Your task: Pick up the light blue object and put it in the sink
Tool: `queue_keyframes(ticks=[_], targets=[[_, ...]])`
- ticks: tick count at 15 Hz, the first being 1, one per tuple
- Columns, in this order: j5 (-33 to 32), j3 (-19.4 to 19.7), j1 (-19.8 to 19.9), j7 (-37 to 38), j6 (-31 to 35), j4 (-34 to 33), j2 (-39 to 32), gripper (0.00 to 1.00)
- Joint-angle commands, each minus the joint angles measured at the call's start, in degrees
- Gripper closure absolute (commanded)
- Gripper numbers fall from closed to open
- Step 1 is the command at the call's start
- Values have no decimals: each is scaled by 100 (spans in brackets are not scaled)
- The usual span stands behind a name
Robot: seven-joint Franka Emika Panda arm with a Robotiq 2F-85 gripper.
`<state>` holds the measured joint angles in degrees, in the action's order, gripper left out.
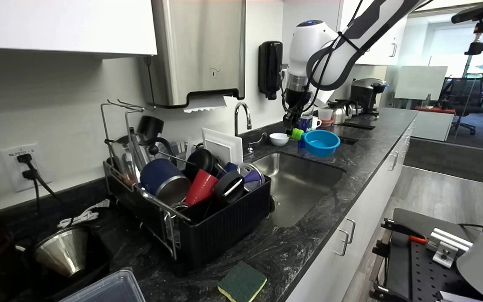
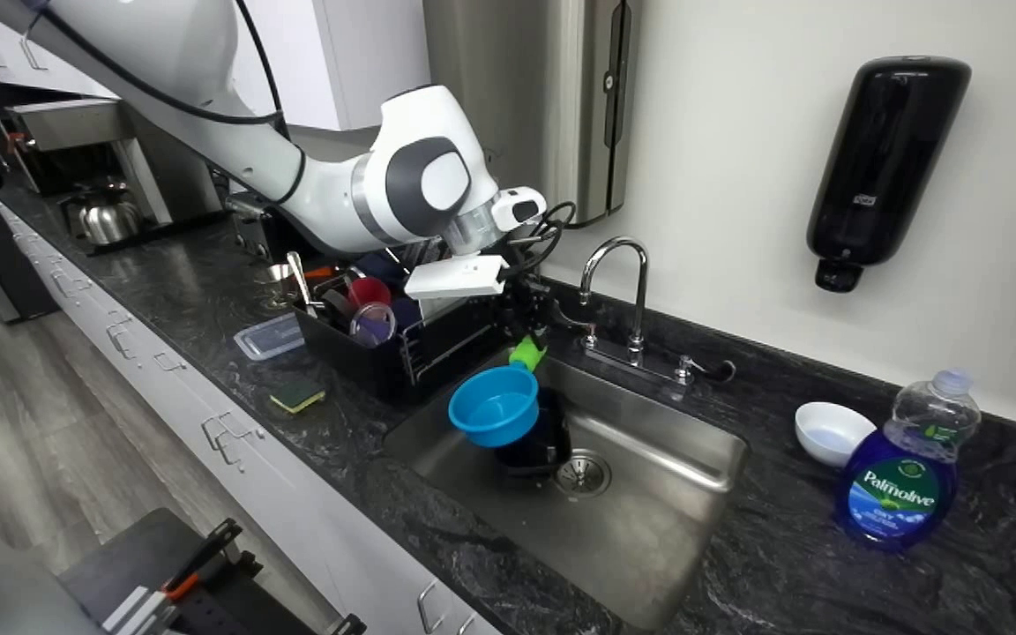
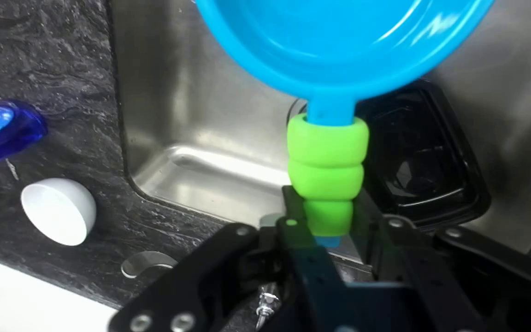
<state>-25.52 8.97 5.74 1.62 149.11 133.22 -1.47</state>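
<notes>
The light blue object is a round blue pan [image 1: 322, 143] with a bright green grip on its handle; it also shows in an exterior view [image 2: 495, 407] and in the wrist view [image 3: 339, 46]. My gripper [image 3: 327, 207] is shut on the green handle [image 3: 327, 157], with a finger on each side of it. The gripper also shows in both exterior views [image 1: 292, 126] [image 2: 529, 333]. The pan is held in the air over the metal sink [image 2: 631, 547], which also shows in the wrist view [image 3: 210, 115]. The pan's underside is hidden.
A black plastic container [image 3: 417, 152] lies in the sink near the drain [image 2: 583, 474]. A faucet [image 2: 640, 291] stands behind the sink. A full dish rack [image 1: 224, 218] is beside it. A white bowl [image 2: 832, 432] and a blue soap bottle [image 2: 900, 476] stand at the opposite side.
</notes>
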Motion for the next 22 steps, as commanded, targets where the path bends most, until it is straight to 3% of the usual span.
queue_keyframes(ticks=[1,10,22], targets=[[159,36,131,137,-41,-187,-240,93],[639,310,263,652,54,-557,-829,93],[943,617,432,635,185,-1172,-1493,93]])
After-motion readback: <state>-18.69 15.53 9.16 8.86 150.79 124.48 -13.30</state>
